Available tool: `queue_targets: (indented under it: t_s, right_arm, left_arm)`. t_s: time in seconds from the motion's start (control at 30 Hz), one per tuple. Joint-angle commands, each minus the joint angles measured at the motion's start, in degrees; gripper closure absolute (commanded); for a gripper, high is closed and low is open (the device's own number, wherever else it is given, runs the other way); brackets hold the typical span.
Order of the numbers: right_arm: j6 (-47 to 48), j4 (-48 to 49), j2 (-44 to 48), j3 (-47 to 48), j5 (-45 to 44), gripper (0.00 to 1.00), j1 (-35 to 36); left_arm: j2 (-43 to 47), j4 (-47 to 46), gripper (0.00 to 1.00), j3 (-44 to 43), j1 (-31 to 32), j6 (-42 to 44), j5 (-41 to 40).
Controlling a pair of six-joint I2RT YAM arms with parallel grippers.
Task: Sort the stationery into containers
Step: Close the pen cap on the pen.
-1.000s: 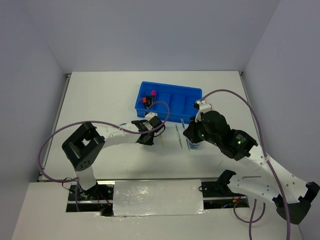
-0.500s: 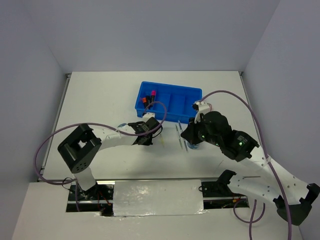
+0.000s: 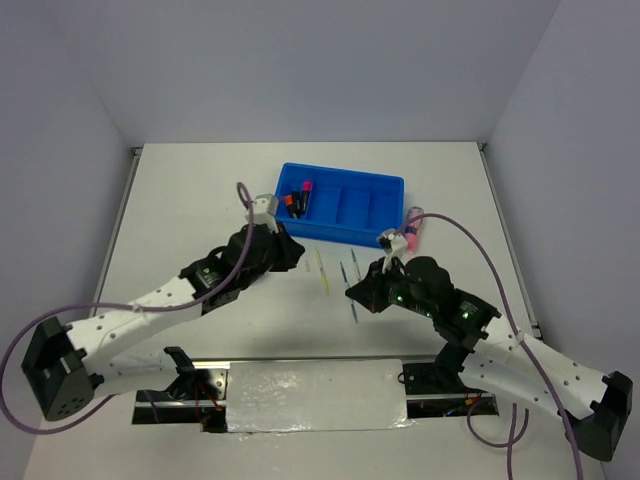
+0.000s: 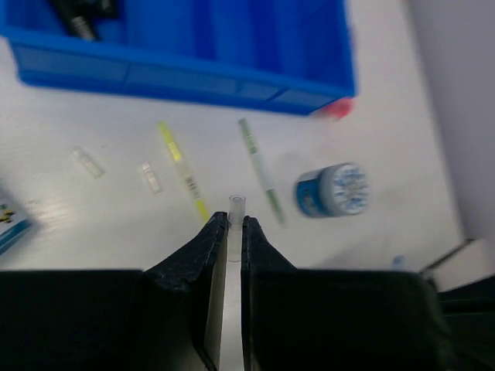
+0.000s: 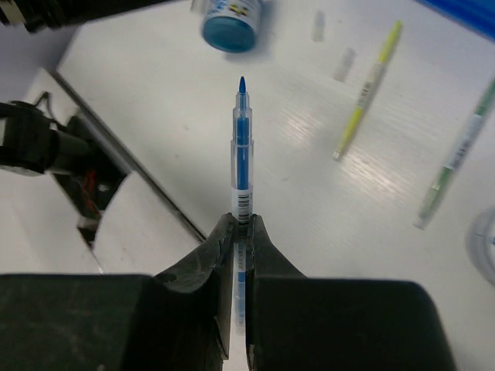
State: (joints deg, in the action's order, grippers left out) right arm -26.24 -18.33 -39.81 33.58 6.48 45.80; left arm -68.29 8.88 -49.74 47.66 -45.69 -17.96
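A pen and a tube, likely light, stiff, slick: right gripper (image 5: 240, 222) clamps blue pen (image 5: 241, 147) mid-barrel; left gripper (image 4: 234, 225) clamps small clear tube.

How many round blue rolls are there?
2. One roll lies beyond the blue pen; the other roll beside the green pen, near the tray. More could be hidden.

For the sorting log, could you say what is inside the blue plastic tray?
The tray's leftmost compartment holds black highlighters with pink and orange caps; others look bare. Anything beneath them is hidden.
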Motion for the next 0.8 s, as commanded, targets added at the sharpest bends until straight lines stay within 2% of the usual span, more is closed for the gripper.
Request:
queue_targets:
  t_s: [0.0,0.03,0.13,0.17,0.3,0.5,0.77]
  right_arm:
    - [-4.87,16.02,5.17,-3.68,-1.98,1.0,5.42]
    - [-5.66,18.39,6.14,-4.31,-3.65,1.0,7.27]
    - [-5.93,23.14,6.41,-5.02,-11.21,1.0,13.51]
    - [-6.02,24.03,6.59,-5.28,-12.71,1.0,14.66]
    - [-6.28,26.94,6.77,-5.47,-21.04,1.0,19.06]
    - [-6.02,24.58,5.1,-3.71,-24.32,1.0,20.73]
    - [-3.82,22.46,0.26,0.43,-23.0,1.0,20.82]
  left_arm:
    - [7.44,-16.84,1.0,6.46,-0.2,-3.0,4.14]
    - [8.69,-25.15,1.0,8.15,-0.2,-4.39,5.98]
    - [11.69,-37.85,1.0,13.16,-0.11,-5.72,9.16]
    - [12.04,-45.37,1.0,14.22,-0.02,-7.03,10.82]
    - [11.08,-61.42,1.0,18.35,0.24,-9.68,14.44]
    - [10.98,-65.92,1.0,18.62,1.12,-9.59,13.74]
    - [11.16,-64.7,1.0,17.92,1.56,-8.89,14.97]
